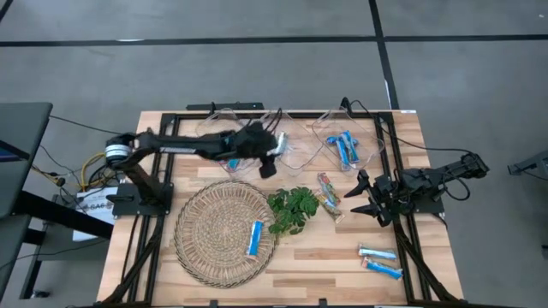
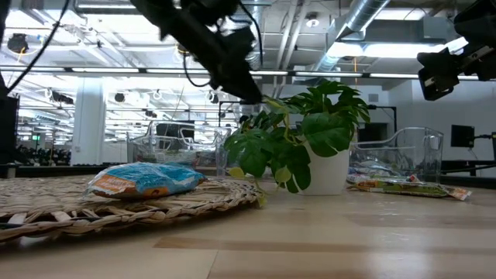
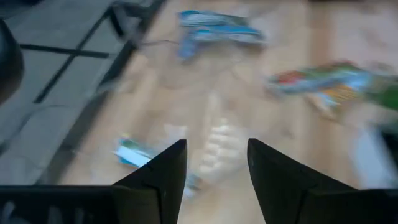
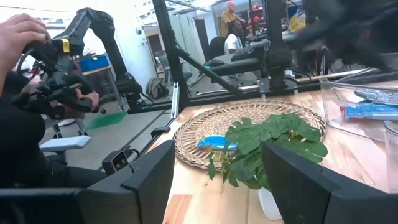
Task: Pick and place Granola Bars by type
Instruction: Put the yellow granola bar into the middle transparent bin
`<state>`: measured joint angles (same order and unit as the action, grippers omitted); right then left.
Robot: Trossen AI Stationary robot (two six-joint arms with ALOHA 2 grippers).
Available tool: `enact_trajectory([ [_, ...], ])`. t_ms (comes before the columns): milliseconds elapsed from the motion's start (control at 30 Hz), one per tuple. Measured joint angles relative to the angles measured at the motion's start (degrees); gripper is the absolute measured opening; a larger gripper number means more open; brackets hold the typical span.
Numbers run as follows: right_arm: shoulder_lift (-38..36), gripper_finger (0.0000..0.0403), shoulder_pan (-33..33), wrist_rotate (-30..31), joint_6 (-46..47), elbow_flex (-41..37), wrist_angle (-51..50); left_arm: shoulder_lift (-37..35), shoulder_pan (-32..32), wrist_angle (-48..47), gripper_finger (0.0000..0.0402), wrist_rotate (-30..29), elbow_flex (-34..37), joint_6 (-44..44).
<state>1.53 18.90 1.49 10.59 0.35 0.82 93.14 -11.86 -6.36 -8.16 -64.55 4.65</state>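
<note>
Left gripper (image 1: 269,159) hovering with fingers parted over clear bins (image 1: 295,145), right gripper (image 1: 366,197) waiting open, potted plant (image 1: 291,209) and multicoloured bars (image 1: 329,193) lying just ahead of its fingers.

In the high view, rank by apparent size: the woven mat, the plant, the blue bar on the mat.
1. Woven mat, clearly largest.
2. Plant.
3. Blue bar, smallest.
The camera looks straight down, so nearness hardly skews this.

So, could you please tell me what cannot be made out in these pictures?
- High view: the left hand hides what lies in the clear bin under it.
- Left wrist view: blur leaves the bars' types unclear.
- Low view: the potted plant hides the table behind it.
- High view: the right hand waits, open.
</note>
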Motion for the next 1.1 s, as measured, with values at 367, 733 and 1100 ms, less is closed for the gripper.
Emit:
enact_trajectory([
  [367, 0.0, 0.0232, 0.0, 0.0, 0.0, 0.0, 0.0, -13.1, 19.3, -6.5, 0.0157, 0.4, 13.4, -8.2],
  [733, 0.0, 0.0232, 0.0, 0.0, 0.0, 0.0, 0.0, -13.2, 35.8, -6.3, 0.0157, -4.6, 18.1, -45.5],
  [1100, 0.0, 0.0232, 0.0, 0.0, 0.0, 0.0, 0.0, -4.1, 42.3, -6.5, 0.0157, -8.7, 15.7, -72.7],
])
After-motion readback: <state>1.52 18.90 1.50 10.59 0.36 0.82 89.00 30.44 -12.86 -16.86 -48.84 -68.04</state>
